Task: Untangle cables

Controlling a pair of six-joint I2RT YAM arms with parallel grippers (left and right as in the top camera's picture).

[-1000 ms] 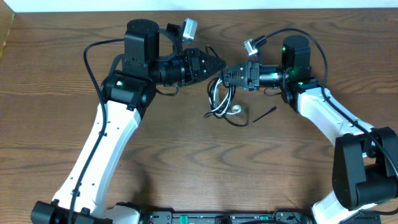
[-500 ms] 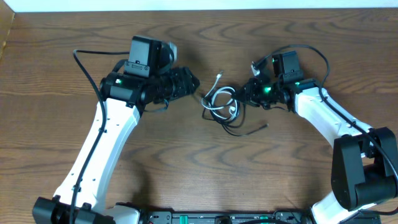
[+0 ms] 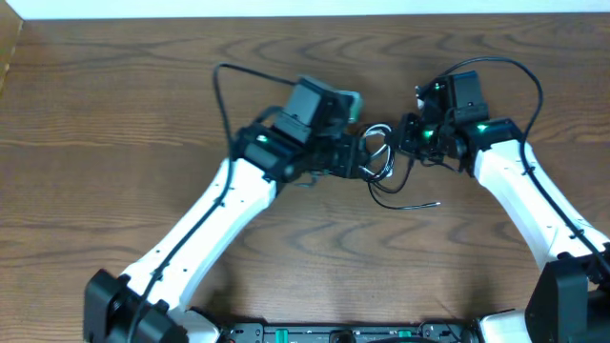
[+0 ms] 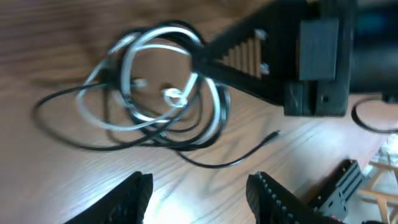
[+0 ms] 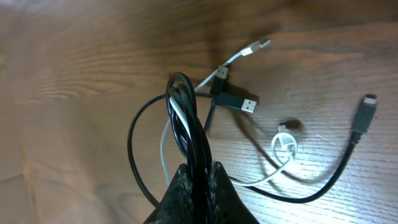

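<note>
The thin black cord (image 5: 185, 93) and the thin white cord (image 5: 233, 60) hang tangled together above the middle of the brown wood-grain table (image 3: 95, 114), between the two arms. The right gripper (image 5: 196, 171) has its jaws pressed together on a bunch of their loops, black strands with a white one among them. In the right wrist view the pinched loops stand up from its fingertips. Beyond them a black flat plug (image 5: 245, 102) and a white plug (image 5: 256, 45) hang above the wood near each other, and a small white coil (image 5: 285, 144) hangs close by. The black cord's free tail curves away to a second small plug (image 5: 367, 113). The left gripper (image 4: 199, 186) has its jaws spread wide with nothing between them and hovers close to the tangle (its camera picture is blurred, so whether a finger touches a strand cannot be told). In the overhead view the two grippers face each other across the bundle, and the black tail trails over the wood below the right gripper
</note>
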